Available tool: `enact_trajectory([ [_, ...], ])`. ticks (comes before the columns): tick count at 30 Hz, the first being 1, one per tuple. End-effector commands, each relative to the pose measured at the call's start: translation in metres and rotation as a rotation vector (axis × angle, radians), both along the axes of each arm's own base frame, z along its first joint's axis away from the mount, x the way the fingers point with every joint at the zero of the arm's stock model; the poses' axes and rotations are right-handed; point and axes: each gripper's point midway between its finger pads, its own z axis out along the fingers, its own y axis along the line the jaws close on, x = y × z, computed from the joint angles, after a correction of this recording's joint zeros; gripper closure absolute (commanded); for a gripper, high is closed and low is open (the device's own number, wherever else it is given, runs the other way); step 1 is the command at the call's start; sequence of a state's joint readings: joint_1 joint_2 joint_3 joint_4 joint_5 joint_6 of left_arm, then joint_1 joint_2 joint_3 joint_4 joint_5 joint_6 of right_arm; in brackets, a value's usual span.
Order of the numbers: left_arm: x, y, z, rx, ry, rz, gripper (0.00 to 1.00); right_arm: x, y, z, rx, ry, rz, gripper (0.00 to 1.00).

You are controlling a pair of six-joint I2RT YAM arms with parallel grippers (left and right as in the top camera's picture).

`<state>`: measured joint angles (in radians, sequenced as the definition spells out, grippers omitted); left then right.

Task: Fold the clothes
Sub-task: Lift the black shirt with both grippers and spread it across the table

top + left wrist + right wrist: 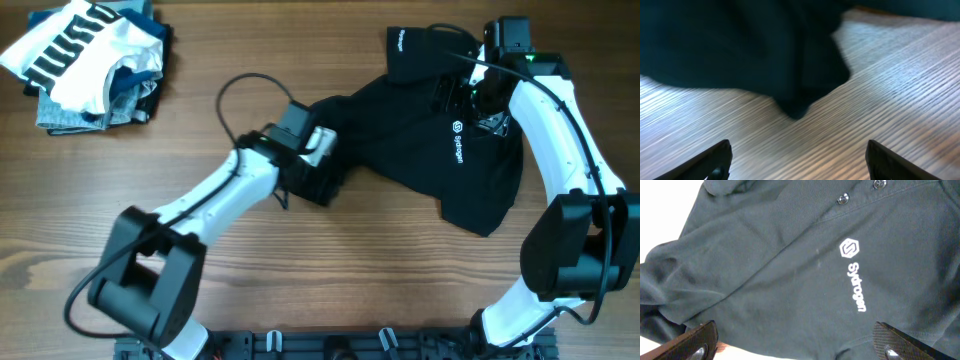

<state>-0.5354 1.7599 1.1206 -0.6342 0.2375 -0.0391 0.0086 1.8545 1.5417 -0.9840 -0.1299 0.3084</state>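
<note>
Risks bunching the crumpled black polo shirt (400,145) by pinching one layer with wide-open left gripper (800,162) or right gripper (797,345).

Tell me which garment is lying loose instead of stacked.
The black shirt, spread loose across the middle of the overhead view. The white striped garment sits on top of the folded pile at top left.

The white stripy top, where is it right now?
In the overhead view, the white black-striped fabric top lies on a pile of blue and grey folded clothes at the wooden table's far-left corner.
</note>
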Motion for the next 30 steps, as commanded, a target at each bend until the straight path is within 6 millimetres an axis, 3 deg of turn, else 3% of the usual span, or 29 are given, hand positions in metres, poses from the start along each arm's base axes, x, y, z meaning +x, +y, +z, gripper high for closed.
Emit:
enact_trajectory([
  [1,-0.001,-0.023,-0.013,0.006,-0.033,-0.064,0.17,0.002,-0.003,0.014,-0.021,-0.042,0.013,0.01],
  [10,0.006,-0.03,-0.023,0.067,-0.125,-0.175,0.23,0.006,-0.002,0.015,-0.021,-0.058,0.013,0.01],
  [14,0.006,-0.03,-0.024,0.068,-0.121,-0.175,0.38,0.007,-0.003,0.015,-0.022,-0.062,0.012,0.01],
  [20,-0.005,-0.028,-0.028,0.091,-0.09,-0.198,0.45,0.008,-0.003,0.016,-0.022,-0.065,0.013,0.01],
  [23,-0.009,-0.028,-0.04,0.13,-0.084,-0.224,0.45,0.008,-0.003,0.015,-0.022,-0.065,0.013,0.01],
  [30,0.011,-0.002,-0.072,0.295,-0.124,-0.176,0.44,0.008,-0.003,0.015,-0.022,-0.066,0.013,0.01],
])
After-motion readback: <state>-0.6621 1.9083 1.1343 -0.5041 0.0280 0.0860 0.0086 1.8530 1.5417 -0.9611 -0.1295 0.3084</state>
